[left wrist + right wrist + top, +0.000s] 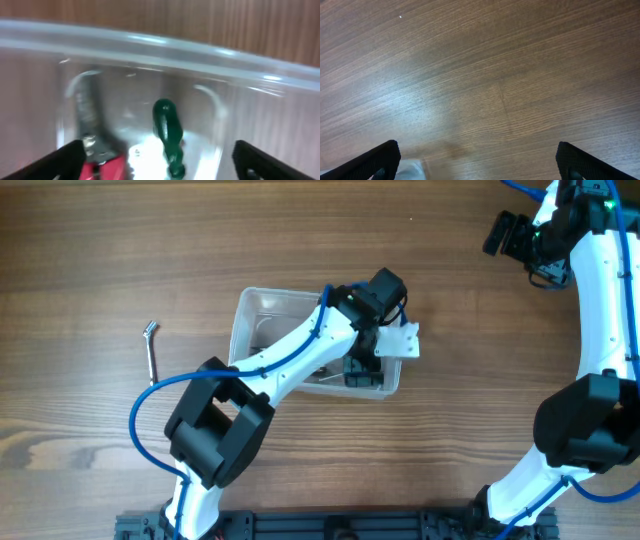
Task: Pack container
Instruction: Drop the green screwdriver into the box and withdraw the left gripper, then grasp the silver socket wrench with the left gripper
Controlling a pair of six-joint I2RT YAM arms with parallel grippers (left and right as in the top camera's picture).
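Note:
The clear plastic container (262, 308) sits mid-table. My left gripper (352, 370) hangs over its right end, open and empty. In the left wrist view the open jaws (159, 167) frame the container's inside below its rim (165, 46). A green-handled tool (167, 132) and a tool with a grey metal head and red handle (95, 145) lie on the bottom. My right gripper (507, 235) is open and empty at the far right back; its wrist view (479, 160) shows bare wood.
A small metal hex key (151, 345) lies on the wooden table left of the container. The right arm rises along the right edge (600, 330). A black rail runs along the front edge (330, 528).

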